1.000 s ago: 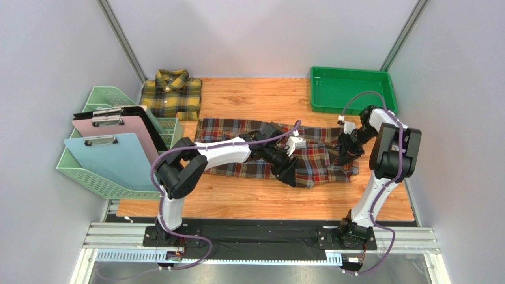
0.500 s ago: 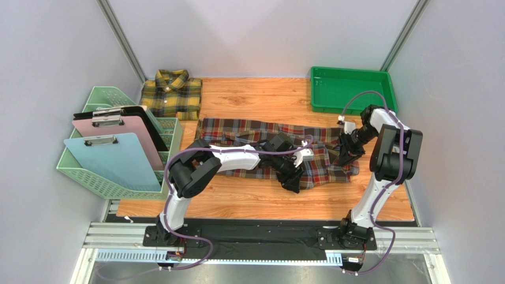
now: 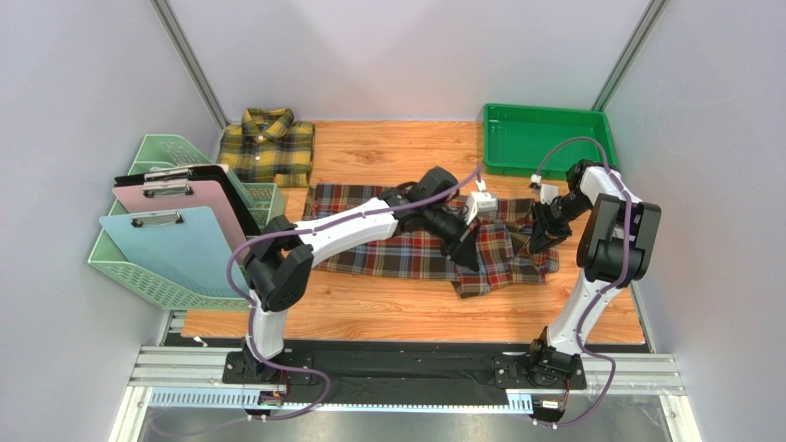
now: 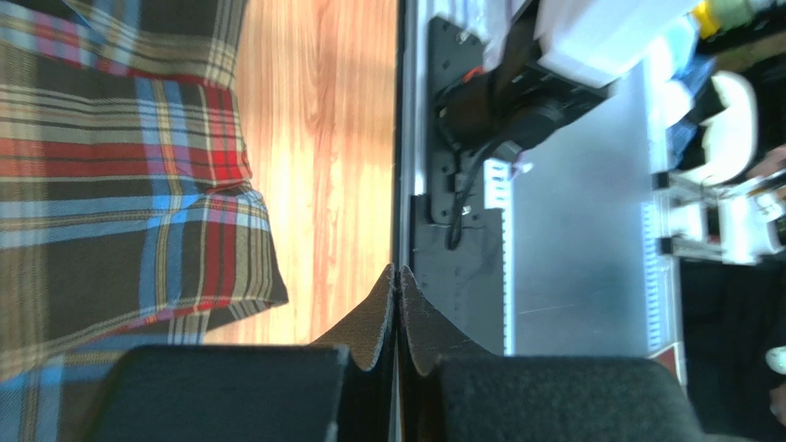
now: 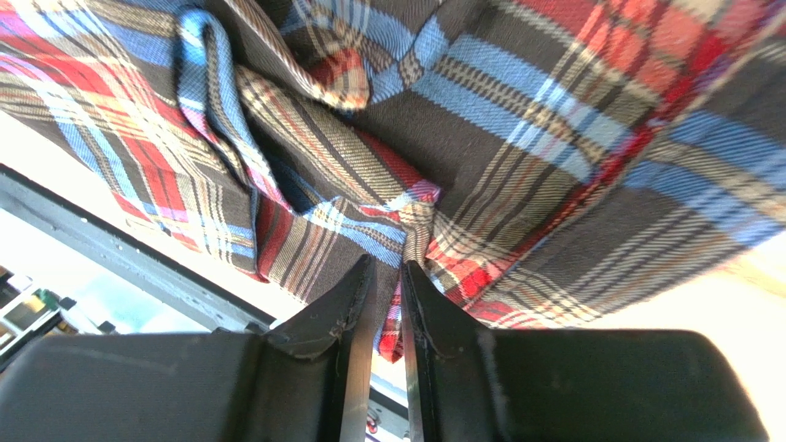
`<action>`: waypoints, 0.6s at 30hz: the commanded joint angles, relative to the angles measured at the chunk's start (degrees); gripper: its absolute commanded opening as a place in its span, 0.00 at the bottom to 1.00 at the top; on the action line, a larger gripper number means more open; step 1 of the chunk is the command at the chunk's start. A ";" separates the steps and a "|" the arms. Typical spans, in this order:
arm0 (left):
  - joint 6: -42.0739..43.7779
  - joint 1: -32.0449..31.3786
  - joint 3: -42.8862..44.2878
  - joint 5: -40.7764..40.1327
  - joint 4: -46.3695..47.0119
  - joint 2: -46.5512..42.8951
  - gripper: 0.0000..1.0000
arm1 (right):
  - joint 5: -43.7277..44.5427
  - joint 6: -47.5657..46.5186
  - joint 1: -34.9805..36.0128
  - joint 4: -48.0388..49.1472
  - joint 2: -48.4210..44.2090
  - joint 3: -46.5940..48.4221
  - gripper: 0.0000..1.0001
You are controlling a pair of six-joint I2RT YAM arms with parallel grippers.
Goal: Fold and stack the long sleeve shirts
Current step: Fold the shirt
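**Across the surface [image 3: 387,313]: red plaid shirt [image 3: 387,253] running left to right**

It is lying spread, long axis side to side, with the yellow plaid shirt [image 3: 267,145] sitting folded in the far left corner. My right gripper [image 5: 387,272] is pinching a fold at the red plaid shirt's right end. My left gripper [image 4: 397,276] is hanging by the near hem, fully closed on nothing, cloth lying just beside it; I am judging it the nearer arm there.

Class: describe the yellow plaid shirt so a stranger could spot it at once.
On the wooden tabletop, look to the far left corner, behind the mint-green basket. The folded yellow and dark check flannel shirt lies there; the red, brown and blue plaid shirt is spread out mid-table.
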 commanded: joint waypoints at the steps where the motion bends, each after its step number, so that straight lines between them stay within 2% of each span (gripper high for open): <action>1: -2.72 4.34 -0.62 3.04 -4.29 -2.40 0.18 | -1.28 0.51 -0.23 -0.77 -2.40 2.41 0.22; 2: -2.00 4.34 -3.77 2.60 -3.42 -2.84 0.26 | -1.45 0.51 -0.23 -1.30 -2.41 2.33 0.22; 3: -1.99 3.99 -5.62 1.38 -1.84 -3.71 0.40 | -1.63 0.51 -0.23 -1.48 -2.41 2.33 0.22; 5: -2.52 2.85 -9.49 -0.64 2.99 -3.90 0.49 | -1.81 0.51 -0.23 -2.26 -2.58 2.15 0.22; 8: -3.13 1.62 -10.65 -5.47 6.78 -2.32 0.57 | -3.21 1.12 -0.31 -3.23 -3.63 1.80 0.22; 11: -4.10 0.74 -10.48 -9.26 9.42 0.40 0.59 | -4.88 2.00 -0.23 -4.37 -4.95 1.36 0.22; 13: -5.15 0.04 -9.86 -10.05 9.95 2.34 0.66 | -5.50 2.27 -0.14 -4.64 -5.74 0.23 0.22; 18: -8.32 -2.08 -11.71 -16.54 13.98 5.50 0.68 | -6.11 2.53 0.39 -4.38 -5.92 -1.98 0.22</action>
